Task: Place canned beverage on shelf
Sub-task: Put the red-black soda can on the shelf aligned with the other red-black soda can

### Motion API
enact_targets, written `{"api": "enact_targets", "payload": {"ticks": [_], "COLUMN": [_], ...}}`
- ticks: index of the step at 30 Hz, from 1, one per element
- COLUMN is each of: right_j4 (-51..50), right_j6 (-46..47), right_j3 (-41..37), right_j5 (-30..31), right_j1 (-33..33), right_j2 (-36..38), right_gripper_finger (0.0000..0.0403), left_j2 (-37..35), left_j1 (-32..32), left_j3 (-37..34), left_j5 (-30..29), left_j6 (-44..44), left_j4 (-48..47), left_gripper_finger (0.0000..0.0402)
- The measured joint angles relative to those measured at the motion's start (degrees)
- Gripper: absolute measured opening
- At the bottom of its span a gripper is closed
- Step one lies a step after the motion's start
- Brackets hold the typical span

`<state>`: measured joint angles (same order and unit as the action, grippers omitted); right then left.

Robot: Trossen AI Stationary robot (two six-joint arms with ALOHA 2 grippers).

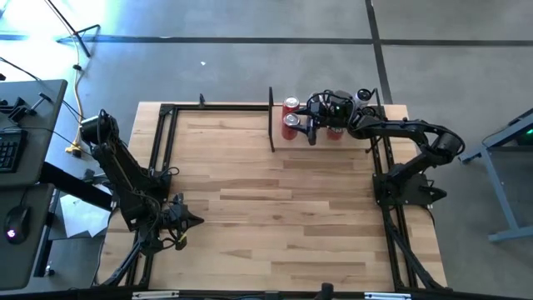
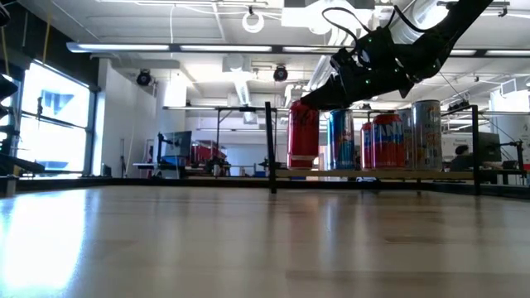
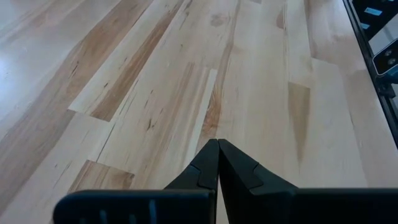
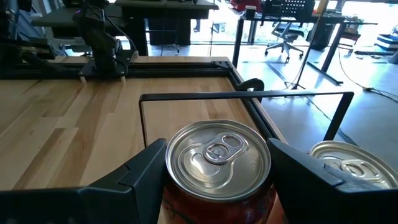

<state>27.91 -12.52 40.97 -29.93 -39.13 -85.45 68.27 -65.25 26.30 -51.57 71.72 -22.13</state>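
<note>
A red canned beverage with a silver top stands upright between the fingers of my right gripper at the shelf's left end. The shelf is a pale wood panel with thin black bars, at the table's far right. A second can stands just beyond it, and several more stand in a row on the shelf. My left gripper is shut and empty, low over the table near its front left. My right gripper has the red can's side wall just below the top rim between its two fingers, one finger on each side. The fingers come nearly level from the table's right. The can stays upright; whether its base rests on the shelf cannot be told.
An upright black bar closes the shelf's left end, right beside the held can. Black frame rails run along the table's left, far and right edges. Bare slatted tabletop fills the middle and near side.
</note>
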Motion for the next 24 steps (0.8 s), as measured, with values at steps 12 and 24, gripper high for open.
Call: {"api": "enact_targets", "payload": {"ticks": [12,24], "right_j4": [-0.8,-0.5], "right_j6": [0.5,0.7], "right_j3": [0.0,-0.1], "right_j5": [1.0,4.0], "right_j1": [0.0,0.3], "right_j2": [0.0,-0.1], "right_gripper_finger": [0.0238,0.024], "left_j2": [0.0,0.0], "left_j1": [0.0,0.0], "left_j3": [0.0,0.0], "left_j5": [0.7,1.5], "left_j6": [-2.0,-3.9], "left_j4": [2.2,3.6], "left_gripper_finger": [0.0,0.0]}}
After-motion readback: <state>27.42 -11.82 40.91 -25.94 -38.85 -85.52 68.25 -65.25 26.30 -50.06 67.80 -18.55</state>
